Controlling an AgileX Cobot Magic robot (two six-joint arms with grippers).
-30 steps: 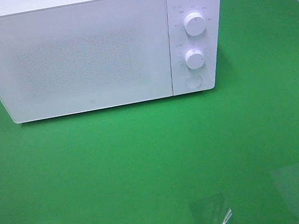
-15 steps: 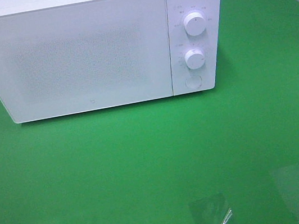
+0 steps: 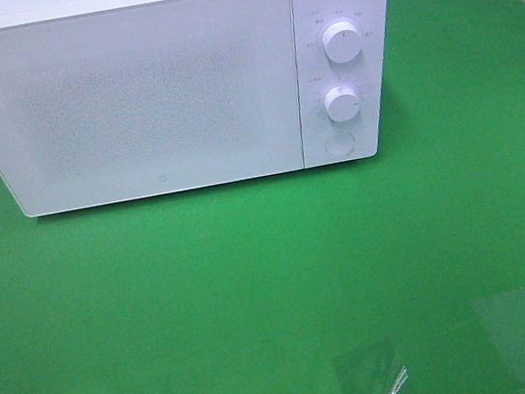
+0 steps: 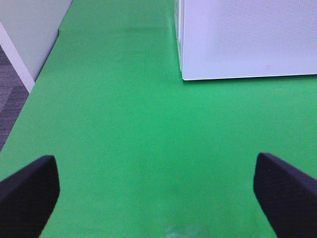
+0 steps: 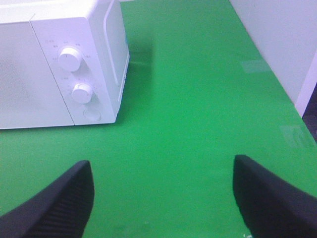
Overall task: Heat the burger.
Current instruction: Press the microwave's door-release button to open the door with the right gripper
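Spread wide and empty: left end effector point(image 4: 158, 198) and right end effector point(image 5: 161, 196). Nothing moved over the last second: microwave point(image 3: 127, 98), at 11 o'clock on the worktop point(image 3: 257, 288), shut as before, so no visible progress. No burger in view; possibly behind the frosted door point(image 3: 138, 102), impossible to tell.
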